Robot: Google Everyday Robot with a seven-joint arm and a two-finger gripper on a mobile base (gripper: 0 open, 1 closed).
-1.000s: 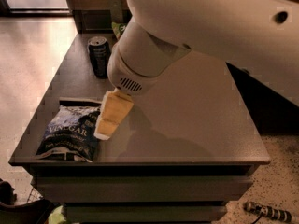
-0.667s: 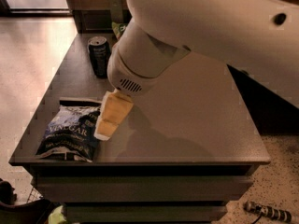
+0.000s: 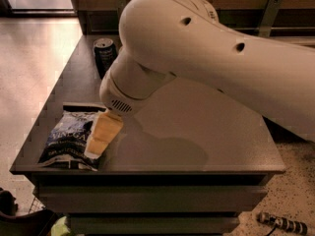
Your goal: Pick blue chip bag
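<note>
The blue chip bag (image 3: 67, 138) lies flat at the front left corner of the dark table (image 3: 197, 132); it is dark blue with white lettering and pale sealed edges. My gripper (image 3: 100, 137), tan in colour, hangs from the large white arm (image 3: 206, 58) and hovers above the bag's right edge, covering part of it. Nothing is lifted; the bag rests on the table.
A dark soda can (image 3: 105, 53) stands upright at the back left of the table, behind the arm's wrist. The table's front and left edges run close to the bag. A pale floor (image 3: 29, 58) lies to the left. A small object lies on the floor at lower right (image 3: 283, 223).
The arm has swung lower and leftward, bringing the gripper lower, above the bag's right edge. The bag and the can have not moved.
</note>
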